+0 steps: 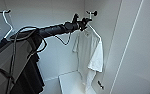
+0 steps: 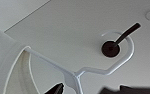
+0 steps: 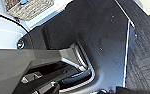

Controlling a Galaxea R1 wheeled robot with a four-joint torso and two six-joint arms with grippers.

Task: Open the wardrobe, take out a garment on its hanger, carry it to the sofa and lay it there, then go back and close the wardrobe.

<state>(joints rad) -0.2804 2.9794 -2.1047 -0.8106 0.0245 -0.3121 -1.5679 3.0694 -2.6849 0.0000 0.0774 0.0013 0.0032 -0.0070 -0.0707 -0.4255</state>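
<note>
The wardrobe (image 1: 131, 50) stands open, its white interior in front of me. The garment (image 1: 88, 50), a white short-sleeved shirt, hangs at the right of the interior on a thin white hanger (image 1: 94, 31). The hanger's curved hook (image 2: 127, 53) rests over a black hook (image 2: 111, 48) on the right side wall. My left arm reaches in from the left, and my left gripper (image 1: 84, 22) is at the hanger's neck. In the left wrist view its dark fingertips (image 2: 56, 88) stand apart on either side of the neck (image 2: 74, 77), open.
A black shirt (image 1: 32, 75) on another white hanger (image 1: 7, 22) hangs at the interior's left, close under my left arm. A white shelf (image 1: 69, 81) sits low inside. The right wrist view looks down on my dark base, grey carpet (image 3: 143, 57) and a woven basket (image 3: 28, 8).
</note>
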